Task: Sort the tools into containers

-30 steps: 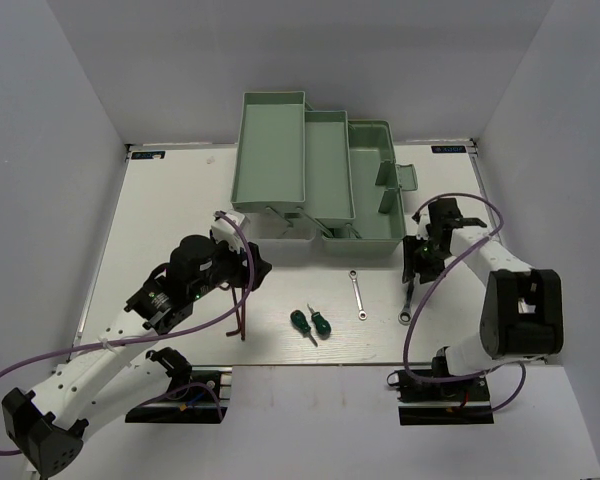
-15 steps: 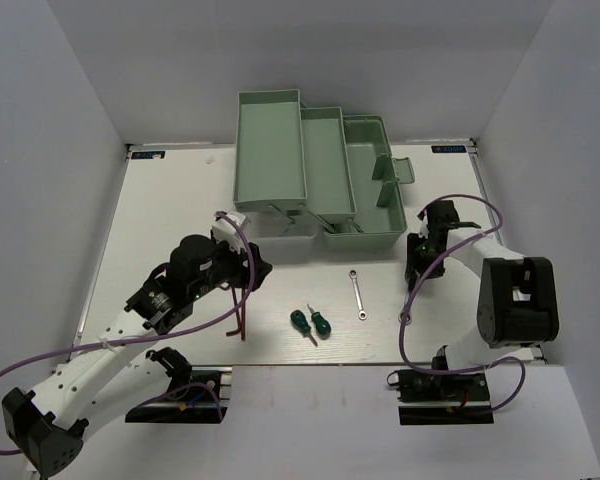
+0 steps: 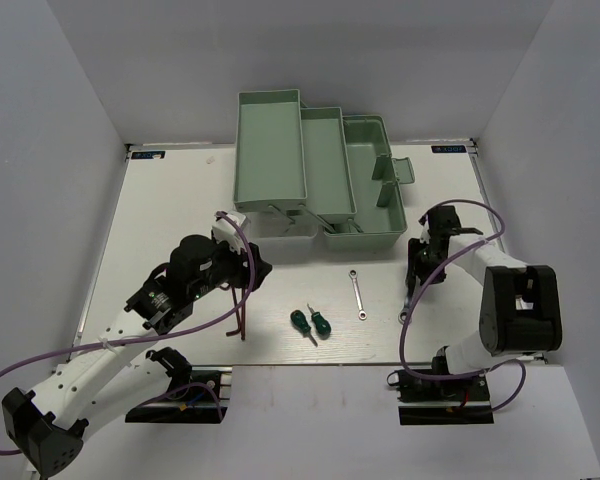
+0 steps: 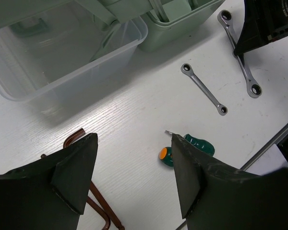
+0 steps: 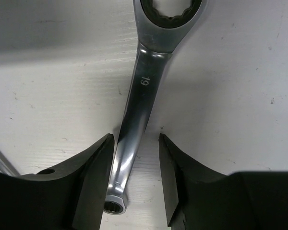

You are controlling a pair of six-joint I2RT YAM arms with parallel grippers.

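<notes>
The mint-green toolbox stands fold-out open at the back, a clear plastic bin under its front. My right gripper is low over the longer silver wrench. In the right wrist view the jaws straddle the wrench's shaft, open, with a gap on the right side. My left gripper is open and empty above the table. Two dark hex keys lie below it. Two green-handled screwdrivers and the short wrench lie mid-table.
The table's near edge runs just below the screwdrivers and the hex keys. The short wrench and the long wrench lie side by side in front of the toolbox's right part. Purple cables loop beside both arms.
The right gripper has slid a little nearer along the long wrench and covers more of it. The toolbox shifted slightly left a second ago. The left arm has not moved.
</notes>
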